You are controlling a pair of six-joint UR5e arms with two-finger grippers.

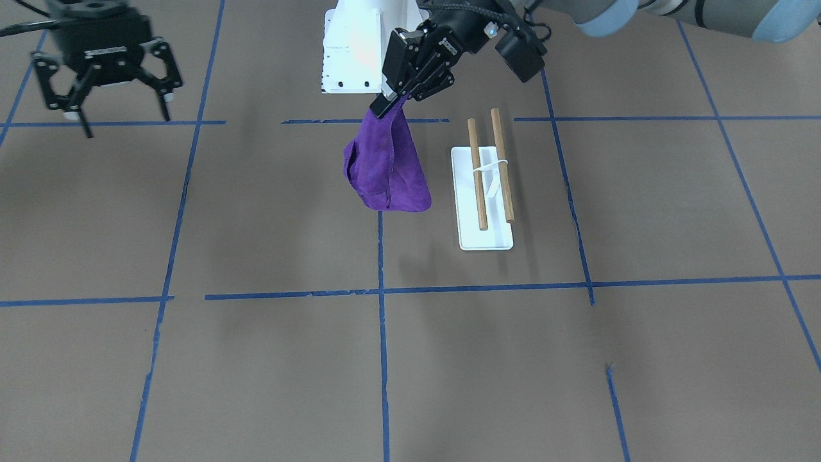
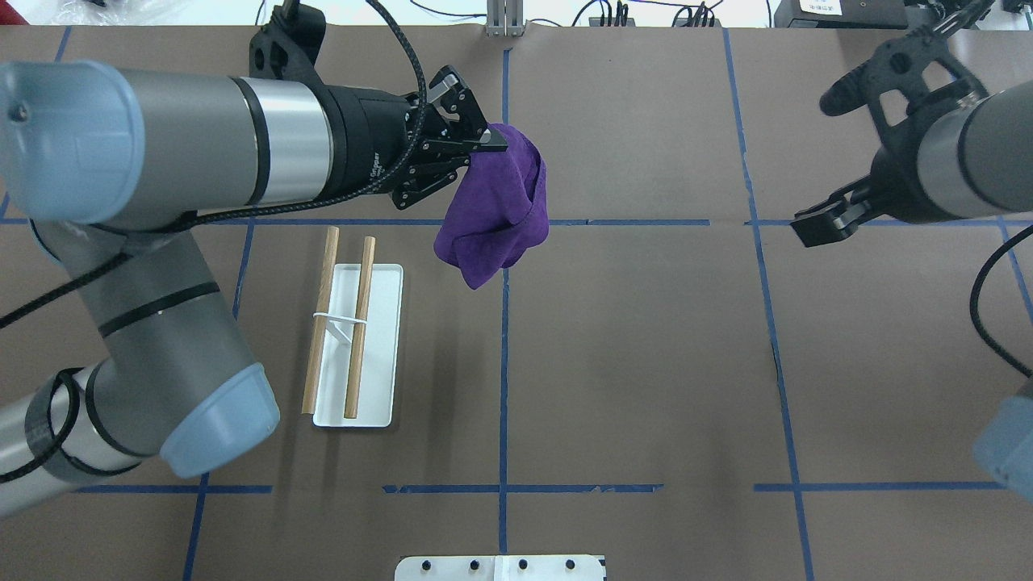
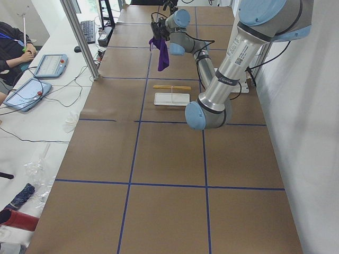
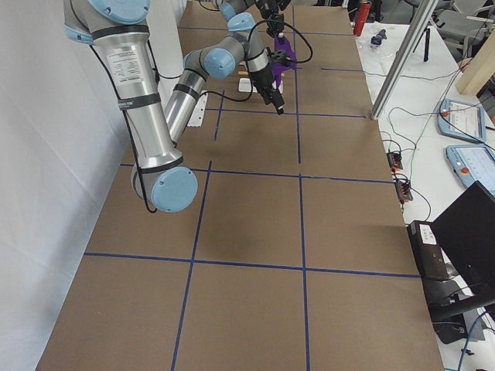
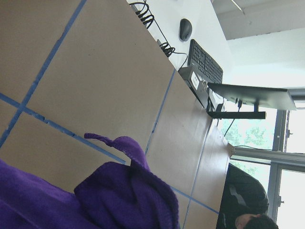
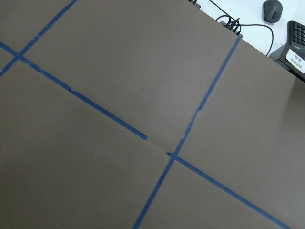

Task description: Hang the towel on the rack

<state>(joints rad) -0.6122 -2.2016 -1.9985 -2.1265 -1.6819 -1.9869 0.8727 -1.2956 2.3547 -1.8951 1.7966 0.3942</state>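
Observation:
My left gripper (image 2: pixel 488 141) is shut on the top of a purple towel (image 2: pixel 494 208), which hangs bunched in the air above the table; it also shows in the front view, gripper (image 1: pixel 388 104) and towel (image 1: pixel 385 167). The rack (image 2: pixel 349 327) has a flat white base and two parallel wooden dowels and stands on the table beside and below the towel, apart from it; in the front view the rack (image 1: pixel 490 170) is right of the towel. My right gripper (image 1: pixel 106 86) is open and empty, held high at the far side. The left wrist view shows towel folds (image 5: pixel 119 195).
The brown table is marked with blue tape lines (image 2: pixel 503 363). The white robot pedestal (image 1: pixel 356 45) stands behind the towel in the front view. Tablets, cables and a seated person (image 3: pixel 13 47) are on the side bench beyond the table edge.

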